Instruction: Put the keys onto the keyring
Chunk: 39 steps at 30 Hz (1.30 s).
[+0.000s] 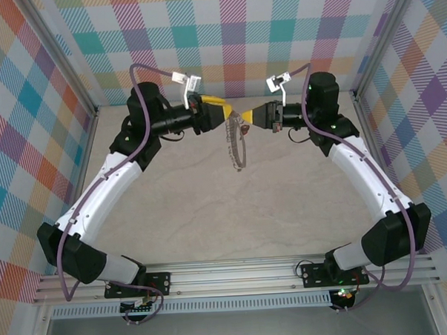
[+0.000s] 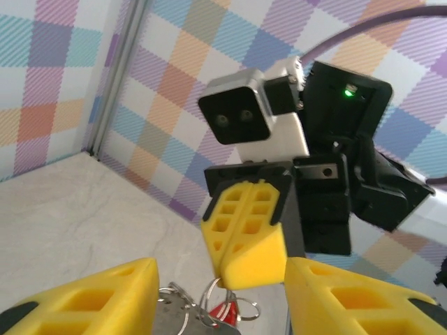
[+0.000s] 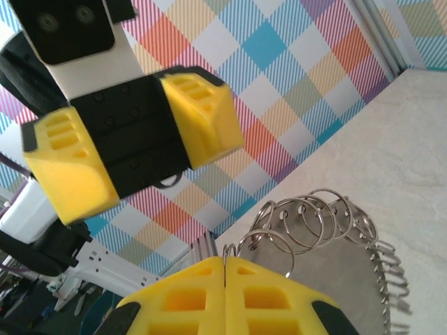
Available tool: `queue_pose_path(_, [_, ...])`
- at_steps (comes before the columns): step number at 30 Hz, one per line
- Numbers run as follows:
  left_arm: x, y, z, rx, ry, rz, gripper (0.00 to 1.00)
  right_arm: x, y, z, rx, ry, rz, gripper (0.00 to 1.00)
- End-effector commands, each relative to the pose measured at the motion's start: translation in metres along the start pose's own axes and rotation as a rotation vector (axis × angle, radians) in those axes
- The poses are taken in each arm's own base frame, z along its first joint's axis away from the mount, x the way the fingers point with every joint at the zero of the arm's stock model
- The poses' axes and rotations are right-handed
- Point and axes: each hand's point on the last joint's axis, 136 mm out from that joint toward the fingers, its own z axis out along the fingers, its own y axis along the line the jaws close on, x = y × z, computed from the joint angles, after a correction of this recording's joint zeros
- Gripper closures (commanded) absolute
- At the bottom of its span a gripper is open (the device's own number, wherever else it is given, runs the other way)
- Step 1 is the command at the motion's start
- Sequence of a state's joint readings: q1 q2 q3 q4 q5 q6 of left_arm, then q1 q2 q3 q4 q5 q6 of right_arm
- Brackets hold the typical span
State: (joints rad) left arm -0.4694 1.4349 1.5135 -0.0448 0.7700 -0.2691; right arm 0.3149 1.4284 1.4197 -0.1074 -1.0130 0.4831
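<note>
**Ring pinched by the right gripper, left gripper open around it**

The left gripper (image 1: 227,114) stands about half open. In its own wrist view its two yellow fingers (image 2: 91,296) sit well apart, one on each side of the right gripper's tips. I cannot tell whether either finger touches the metal between them.

The right gripper (image 1: 245,117) is closed tight, its two yellow fingers pressed flat together. They pinch one wire loop of the keyring (image 1: 235,148) at its top. The rest of the ring, a grey plate edged with many silver loops, hangs down from that pinch. It is in the air over the far middle of the table (image 1: 211,212), not resting on it.

The red tag (image 2: 225,315) hangs just under the right gripper's tips, among the wire loops and between the left fingers. The key itself is too small and crowded to make out.

Both arms rise from their bases at the near edge of the table and spread outward. They bend at the elbows and turn inward, so the two grippers meet tip to tip near the table's far edge.
</note>
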Motion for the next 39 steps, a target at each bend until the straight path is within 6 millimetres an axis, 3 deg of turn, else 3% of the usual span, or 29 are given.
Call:
queue_pose_path(1, [0.015, -0.001, 0.003, 0.059, 0.108, 0.028, 0.53, -0.002, 0.013, -0.005, -0.071, 0.039, -0.05, 1.0])
queue_pose_path(5, [0.025, -0.001, 0.01, 0.113, 0.178, 0.008, 0.61, -0.001, 0.012, -0.006, -0.098, 0.057, -0.042, 1.0])
queue_pose_path(18, [0.035, 0.007, 0.023, 0.163, 0.217, -0.052, 0.65, 0.001, 0.009, -0.006, -0.103, 0.056, -0.032, 1.0])
queue_pose_path(39, [0.043, -0.01, 0.027, 0.241, 0.227, -0.045, 0.69, 0.003, -0.004, -0.002, -0.081, 0.046, -0.014, 1.0])
